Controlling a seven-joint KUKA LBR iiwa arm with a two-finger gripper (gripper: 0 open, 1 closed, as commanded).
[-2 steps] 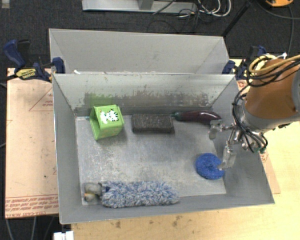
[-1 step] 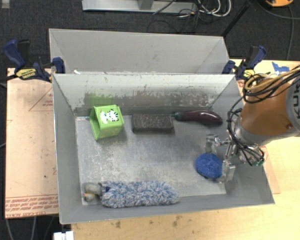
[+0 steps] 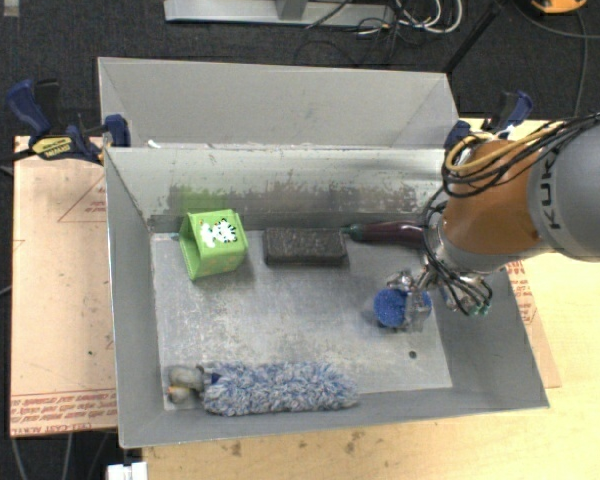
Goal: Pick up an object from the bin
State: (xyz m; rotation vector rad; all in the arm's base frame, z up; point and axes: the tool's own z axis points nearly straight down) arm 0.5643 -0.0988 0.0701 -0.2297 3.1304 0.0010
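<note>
The arm [image 3: 510, 208] is reaching in from the right as the camera sees it, its orange-covered wrist hanging over that side of the grey bin [image 3: 280, 168]. The gripper [image 3: 412, 300] is sitting low near the floor, right against a small rounded blue thing [image 3: 386, 311] that is lying on the right part of the floor, well apart from everything else. From here I cannot tell whether the gripper is wide, narrow or closed on that blue thing, as its metal parts are crowding the thing's right edge. Behind it a dark maroon handle-like piece [image 3: 385, 233] is lying along the back wall, with a dark grey block [image 3: 305, 246] and a green box [image 3: 213, 243] further left. A fluffy blue-and-white duster [image 3: 275, 386] is lying along the front edge.
</note>
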